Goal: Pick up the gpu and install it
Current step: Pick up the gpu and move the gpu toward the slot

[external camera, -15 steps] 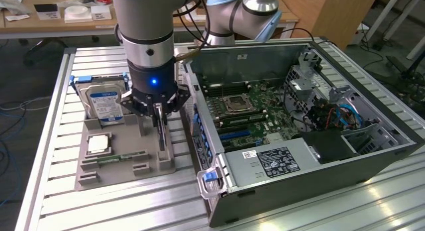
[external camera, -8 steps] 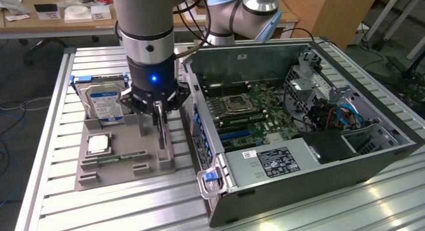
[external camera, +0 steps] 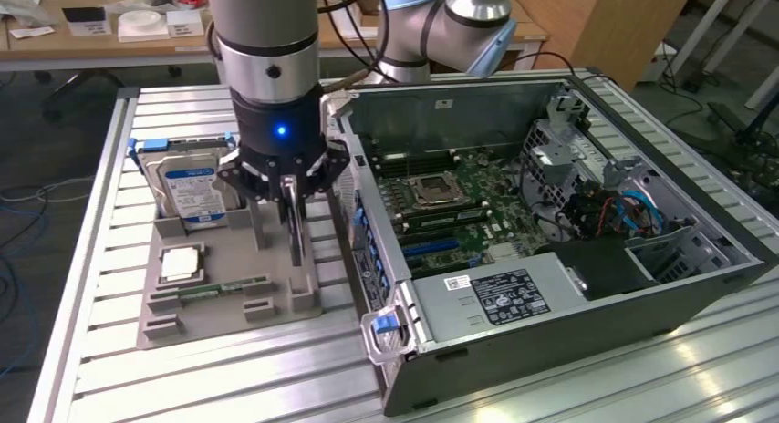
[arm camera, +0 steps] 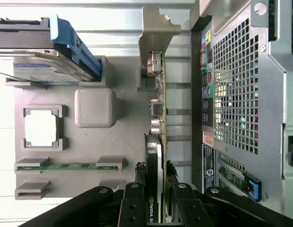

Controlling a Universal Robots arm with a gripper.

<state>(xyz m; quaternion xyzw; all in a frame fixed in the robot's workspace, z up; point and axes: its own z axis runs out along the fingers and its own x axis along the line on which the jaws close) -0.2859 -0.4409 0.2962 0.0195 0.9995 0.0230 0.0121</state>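
Wrist view: claw (arm camera: 156, 176) tight on gpu (arm camera: 159, 94); exterior view: motherboard (external camera: 457, 200) in case (external camera: 572, 314).

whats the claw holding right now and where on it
The claw is shut on the gpu, pinching its top edge from both faces, away from the metal bracket; the card hangs upright above the gray holder.
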